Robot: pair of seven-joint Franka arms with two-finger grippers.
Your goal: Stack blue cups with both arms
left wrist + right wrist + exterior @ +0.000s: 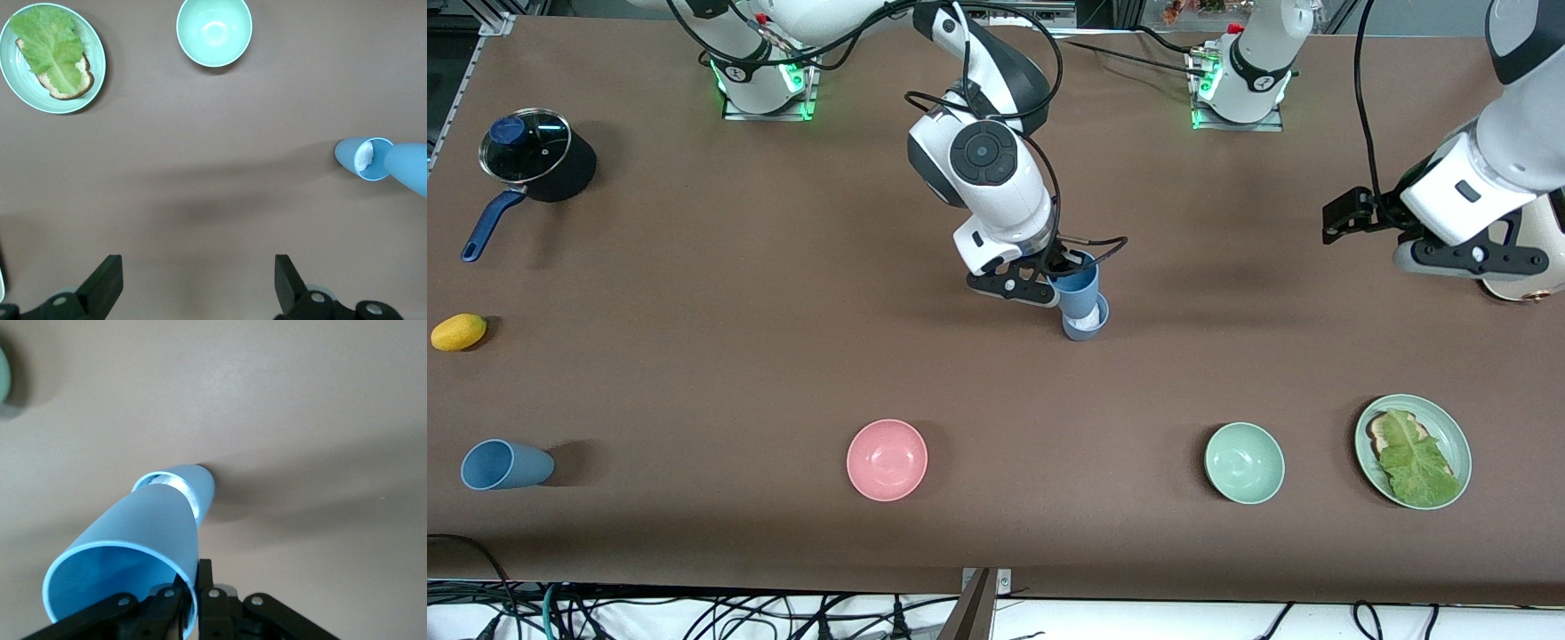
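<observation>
- My right gripper is clamped on the rim of a mid-blue cup, a matte tapered tumbler, held over a second blue cup standing mid-table with something white inside.
- My left gripper waits with fingers apart near the plate.
- A third, greyer cup lies tipped at the right arm's end.

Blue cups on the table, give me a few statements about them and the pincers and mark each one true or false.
1. The right pincer is shut on a blue cup over a second cup. True.
2. The left pincer holds a cup. False: it is open and empty, over bare table.
3. A third blue cup lies on its side toward the right arm's end. True.
4. The second cup stands inside the pink bowl. False: it stands on the table, farther from the front camera than the bowl.
</observation>
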